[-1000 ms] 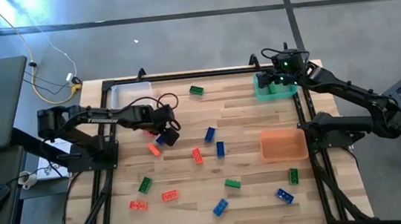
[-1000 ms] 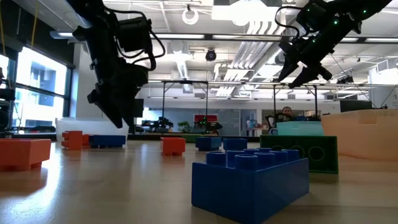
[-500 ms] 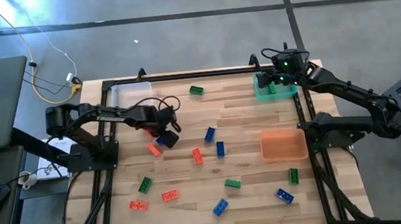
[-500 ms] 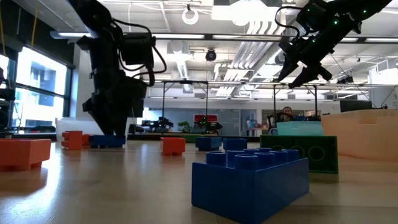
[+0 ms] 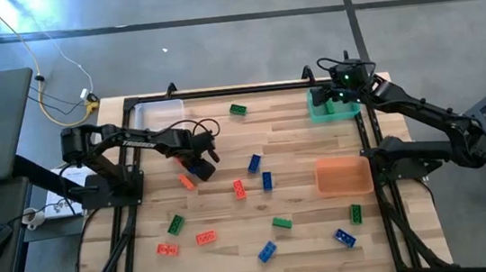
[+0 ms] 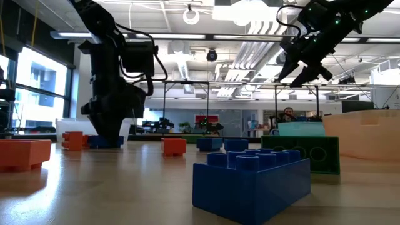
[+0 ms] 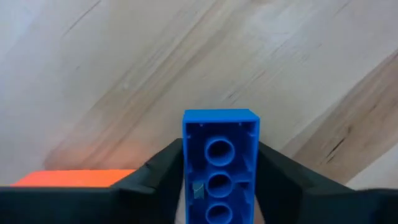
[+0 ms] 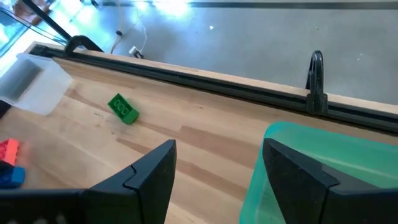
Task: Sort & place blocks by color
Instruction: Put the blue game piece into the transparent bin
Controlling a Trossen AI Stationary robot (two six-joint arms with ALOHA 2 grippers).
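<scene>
Blue studded plastic brick [image 7: 219,168] lies on the wooden table [image 5: 289,140] beside an orange brick [image 5: 186,182], pinched hollow-side-up between left gripper [image 7: 219,186] fingers. Right gripper [image 8: 214,180] hovers over green plastic bin [image 8: 323,165], fingers spread, holding nothing.

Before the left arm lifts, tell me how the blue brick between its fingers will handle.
The blue brick looks like rigid moulded plastic, so it probably won't flex. Its hollow underside suggests it is light. The left gripper has fingers flat against its smooth sides, so it may slip if the squeeze is weak.
</scene>
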